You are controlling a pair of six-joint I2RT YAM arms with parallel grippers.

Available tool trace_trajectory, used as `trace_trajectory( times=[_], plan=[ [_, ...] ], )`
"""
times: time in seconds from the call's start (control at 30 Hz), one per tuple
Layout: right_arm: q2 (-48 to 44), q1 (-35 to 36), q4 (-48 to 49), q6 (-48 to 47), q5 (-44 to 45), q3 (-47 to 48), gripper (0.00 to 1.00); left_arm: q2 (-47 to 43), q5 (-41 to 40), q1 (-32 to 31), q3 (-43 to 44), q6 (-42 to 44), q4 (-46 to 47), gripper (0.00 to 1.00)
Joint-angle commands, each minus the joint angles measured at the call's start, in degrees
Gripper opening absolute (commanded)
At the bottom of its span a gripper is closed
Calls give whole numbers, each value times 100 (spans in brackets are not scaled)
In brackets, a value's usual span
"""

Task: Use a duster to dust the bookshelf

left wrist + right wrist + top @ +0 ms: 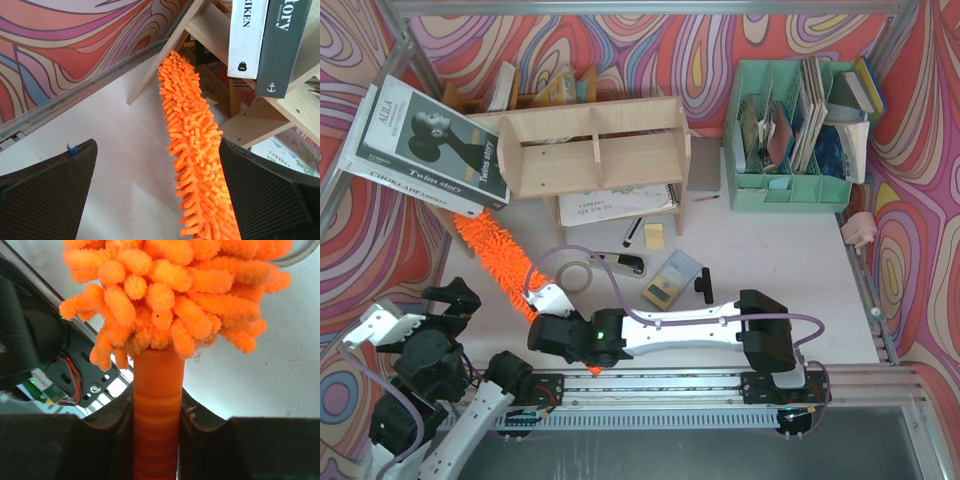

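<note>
The light plywood bookshelf stands at the back of the table, and one of its legs slants through the left wrist view. The orange fluffy duster is held over the table, running from the shelf's left leg towards the arms. My right gripper is shut on the duster's smooth orange handle, with the fluffy head just beyond the fingers. My left gripper hovers open left of the duster. In its wrist view the duster head passes between the fingers, close to the right finger.
Two thick books lie stacked on the shelf's left end. Their spines show in the left wrist view. A notebook lies under the shelf. A tape roll, a stapler and a small box lie mid-table. A mint-green organiser stands back right.
</note>
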Motion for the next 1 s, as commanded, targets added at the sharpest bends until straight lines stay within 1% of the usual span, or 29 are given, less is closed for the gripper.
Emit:
trace_trajectory(
  times=[0.0, 0.17, 0.37, 0.5, 0.7, 0.97],
  plan=[
    [-240, 193, 558, -542, 101, -293, 0, -6, -132, 22, 10, 74, 24, 98],
    [-371, 293, 436, -359, 49, -916, 0, 8, -133, 17, 10, 67, 33, 98],
    [-356, 334, 384, -304, -27, -1308, 0, 50, -120, 18, 10, 86, 42, 98],
    [-434, 403, 367, -444, 189, -1260, 0, 30, -121, 18, 10, 83, 34, 98],
    [-741, 531, 468, -1024, 670, -1100, 0, 21, -152, 19, 18, 54, 12, 98],
    [-1099, 531, 613, -1247, 1119, -887, 0, -16, -176, 19, 15, 32, 0, 98]
  ],
)
